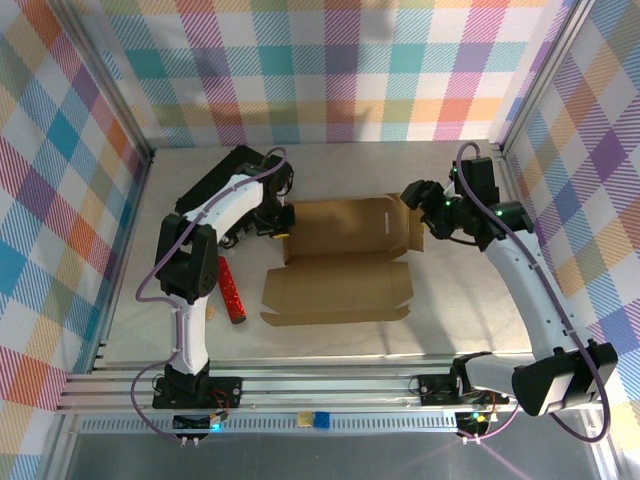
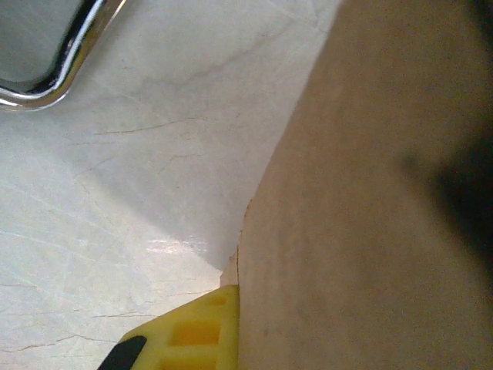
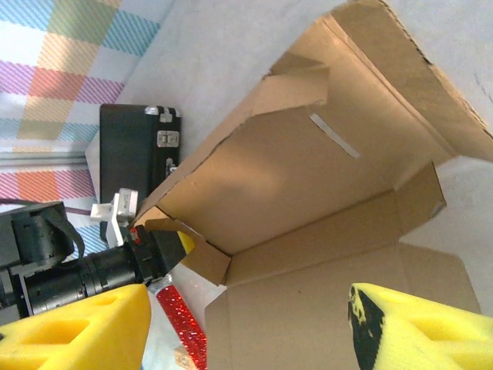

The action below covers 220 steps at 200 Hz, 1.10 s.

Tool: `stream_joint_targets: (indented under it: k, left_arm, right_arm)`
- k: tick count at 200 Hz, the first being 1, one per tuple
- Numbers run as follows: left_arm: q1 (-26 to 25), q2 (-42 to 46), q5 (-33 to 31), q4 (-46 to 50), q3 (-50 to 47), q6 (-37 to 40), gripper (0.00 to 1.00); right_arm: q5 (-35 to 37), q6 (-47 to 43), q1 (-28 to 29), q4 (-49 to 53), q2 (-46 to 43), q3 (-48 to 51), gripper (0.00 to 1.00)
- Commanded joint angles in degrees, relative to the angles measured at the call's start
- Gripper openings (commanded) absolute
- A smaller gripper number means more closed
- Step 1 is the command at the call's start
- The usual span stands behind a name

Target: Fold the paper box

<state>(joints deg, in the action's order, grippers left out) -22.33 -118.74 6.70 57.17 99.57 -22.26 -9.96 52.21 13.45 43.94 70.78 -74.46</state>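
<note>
At table centre: paper box [image 1: 340, 265] part-folded, far panel tilted up | left gripper [image 1: 283, 222] clamped on its left flap, arm bent low | right gripper [image 1: 418, 212] spread wide at right end | pale marbled table [image 1: 460, 310], plaid walls [image 1: 330, 70]

On my overhead feed I see a pale, marble-patterned table [image 1: 440, 310] walled in at 9, 12 and 3 o'clock by pastel plaid panels [image 1: 330, 70]. A black flat case [image 3: 139, 146] lies toward 10 o'clock from the table's middle, with silver latches on its edge. My left wrist feed catches its chrome handle [image 2: 58, 77] at 10 o'clock, lying on the tabletop. At 9 o'clock from the middle lies a red glitter tube [image 1: 232, 290], its length running roughly 12 to 6, apart from the case. An aluminium rail [image 1: 340, 385] crosses the 6 o'clock edge, with a small blue-and-yellow piece [image 1: 315, 420] just below it.
</note>
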Motion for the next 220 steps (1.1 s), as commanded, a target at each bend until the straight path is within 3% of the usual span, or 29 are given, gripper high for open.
stream_joint_targets:
  k: [1, 39, 113, 172, 220]
  left_arm:
    - [-0.85, 2.82, -2.52, 2.5, -0.73, 0.81, 0.0]
    - [-1.23, 2.48, -5.75, 1.05, -1.72, 1.34, 0.0]
    - [-1.74, -2.45, -6.82, 1.53, 0.78, 1.88, 0.0]
    - [-2.88, 0.84, -8.61, -0.56, -0.93, 1.63, 0.0]
    - [-3.14, 1.32, -8.48, -1.61, -1.57, 1.61, 0.0]
  right_arm:
    - [-1.66, 5.62, -0.01, 2.18, 1.18, 0.71, 0.67]
    - [-2.91, 11.36, -0.01, 0.55, 3.33, 2.18, 0.63]
    - [-1.75, 11.51, -0.01, 0.74, 5.22, 1.79, 0.61]
    - [-3.21, 15.42, -1.1, -2.16, 10.53, -0.66, 0.54]
    - [0.07, 8.12, -2.93, -1.49, 20.77, -8.71, 0.49]
